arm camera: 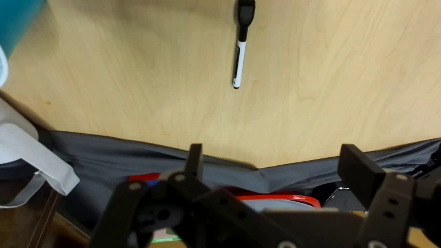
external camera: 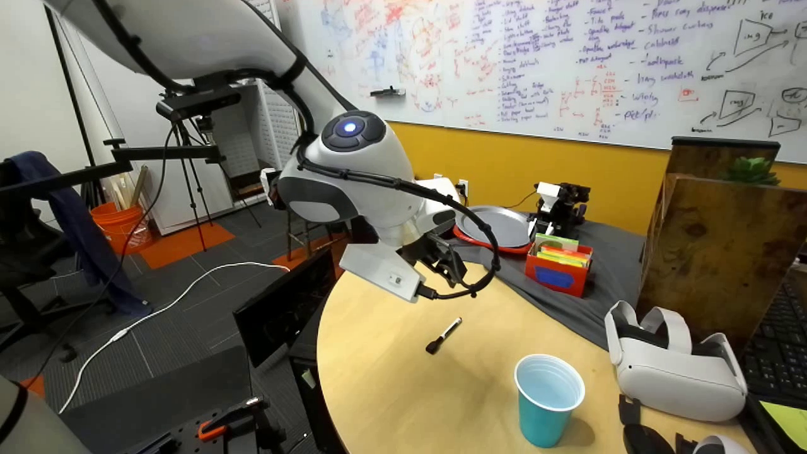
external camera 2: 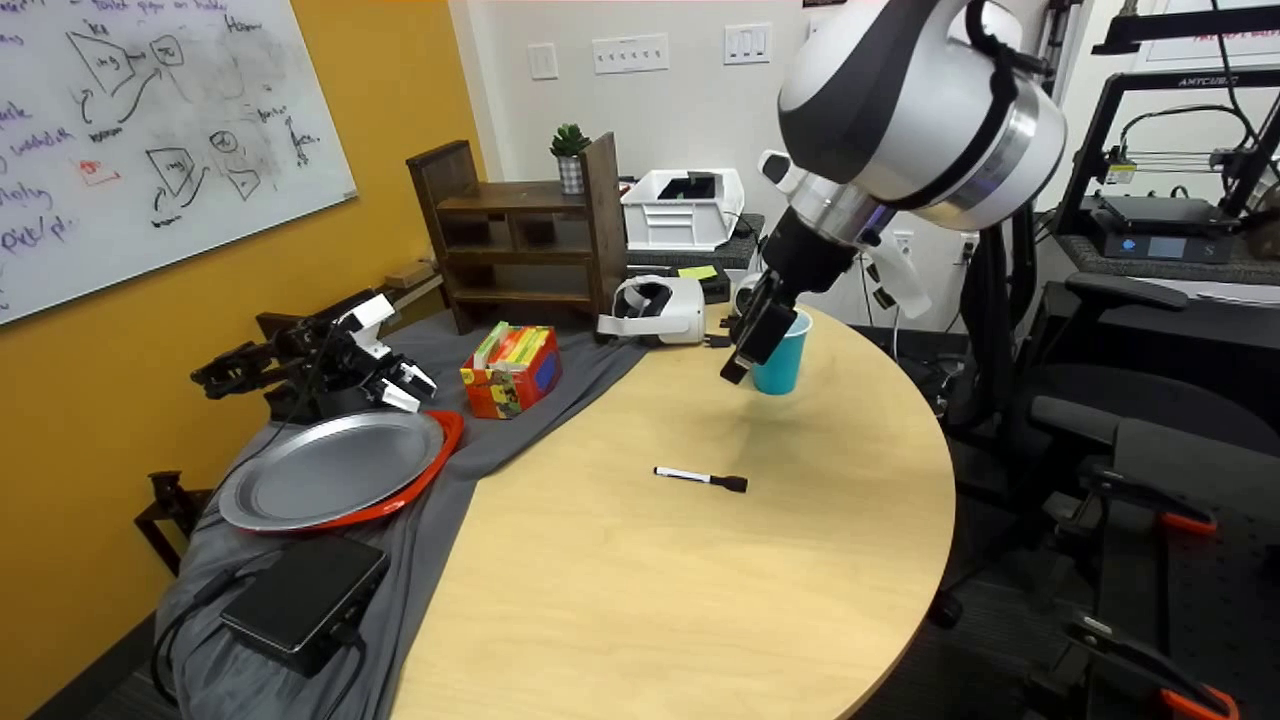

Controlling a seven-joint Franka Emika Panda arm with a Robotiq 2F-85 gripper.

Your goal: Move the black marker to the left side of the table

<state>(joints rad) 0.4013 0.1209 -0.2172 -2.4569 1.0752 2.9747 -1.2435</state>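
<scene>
The black marker (external camera: 444, 335) lies flat on the round tan table (external camera: 384, 391). It has a white barrel and a black cap end. It also shows in an exterior view (external camera 2: 700, 479) near the middle of the table (external camera 2: 650, 610). In the wrist view the marker (arm camera: 242, 44) is at the top centre, black end up, beyond the fingertips. My gripper (arm camera: 271, 151) is open, with its fingers wide apart and nothing between them. In both exterior views the gripper (external camera: 457, 271) hovers above the table, apart from the marker; it also shows here (external camera 2: 745, 360).
A blue cup (external camera: 547, 403) stands on the table, partly behind the gripper in an exterior view (external camera 2: 780, 365). A white headset (external camera: 681, 372), a red box of packets (external camera: 558, 271), a grey round tray (external camera 2: 335, 470) and a wooden shelf (external camera 2: 520, 240) stand along the cloth side.
</scene>
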